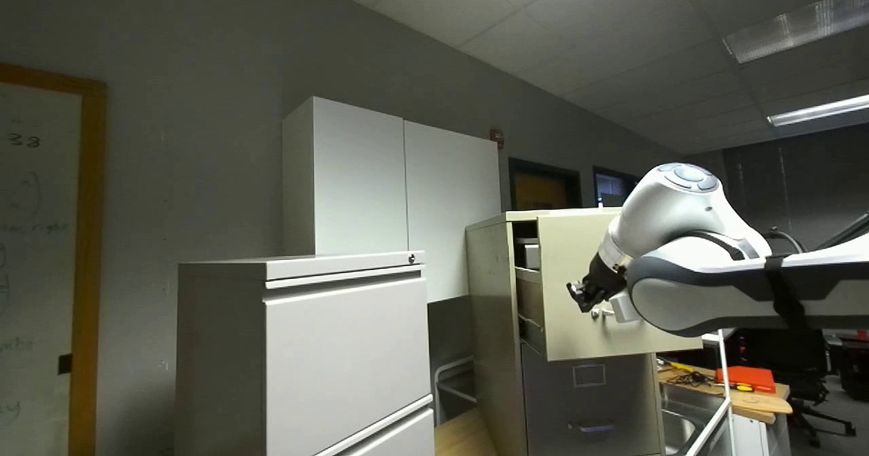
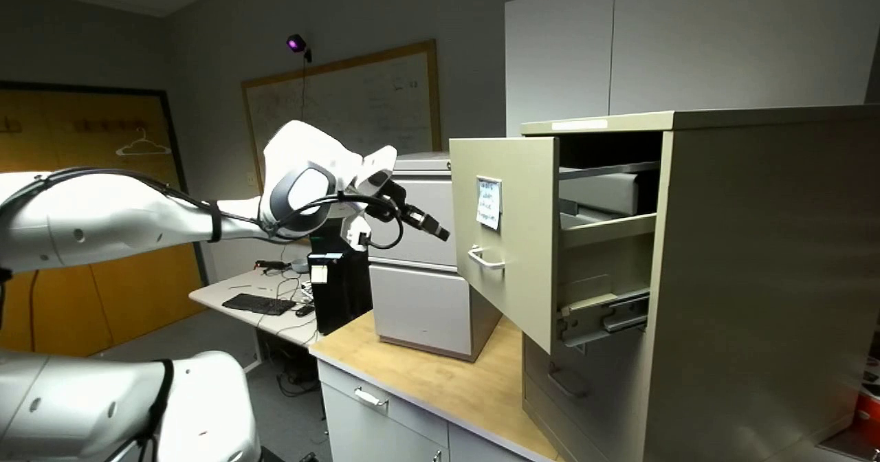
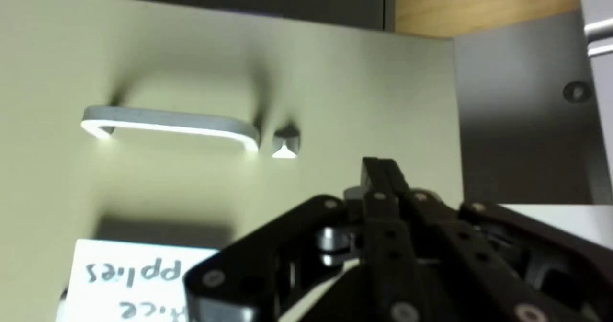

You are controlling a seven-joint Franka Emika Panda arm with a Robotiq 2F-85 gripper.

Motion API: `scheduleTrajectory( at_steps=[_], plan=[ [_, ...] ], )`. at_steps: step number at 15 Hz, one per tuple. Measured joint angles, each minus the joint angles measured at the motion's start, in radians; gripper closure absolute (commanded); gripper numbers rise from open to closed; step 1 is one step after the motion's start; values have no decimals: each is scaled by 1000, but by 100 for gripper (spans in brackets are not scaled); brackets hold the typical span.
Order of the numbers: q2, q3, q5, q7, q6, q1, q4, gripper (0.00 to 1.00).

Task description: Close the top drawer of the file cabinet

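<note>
Nearest the wrist camera, the black gripper (image 3: 381, 171) fills the lower right, its two fingertips clenched against each other; beyond it spreads the flat front of the top drawer (image 3: 364, 92), inverted in this view, its handle (image 3: 167, 120) lying crosswise and, below that, a paper note (image 3: 134, 283) on which "supplies" reads upside down; the note's other words are partly covered and cut off, and whether the fingertips touch the drawer cannot be told.

Closest in an exterior view stands a pale grey lateral cabinet (image 1: 346, 361); past it, the top drawer juts from the tan file cabinet (image 1: 490, 320), its long axis level and its upright front turned toward the robot arm (image 1: 689, 293); the arm and gripper hide much of that front, note included; the file cabinet's base is cut off, while the lower drawer (image 1: 557, 398), flush, shows its label holder (image 1: 588, 375).

In an exterior view, the arm enters at left and the file cabinet's side looms large, its rear out of frame; the drawer points leftward; the note is uncovered here, its writing too small to read; a slide rail (image 2: 595, 319) and a pale box-like thing (image 2: 601, 192) show through the drawer's side, the cavity behind dark; the gripper's tips lie near the drawer front.
</note>
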Motion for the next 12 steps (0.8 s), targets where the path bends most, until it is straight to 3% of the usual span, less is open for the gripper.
scheduleTrajectory(
  at_steps=[6, 12],
  plan=[
    [42, 81, 23, 53, 373, -181, -27, 100],
    [104, 172, 138, 53, 421, -251, 3, 100]
  ],
)
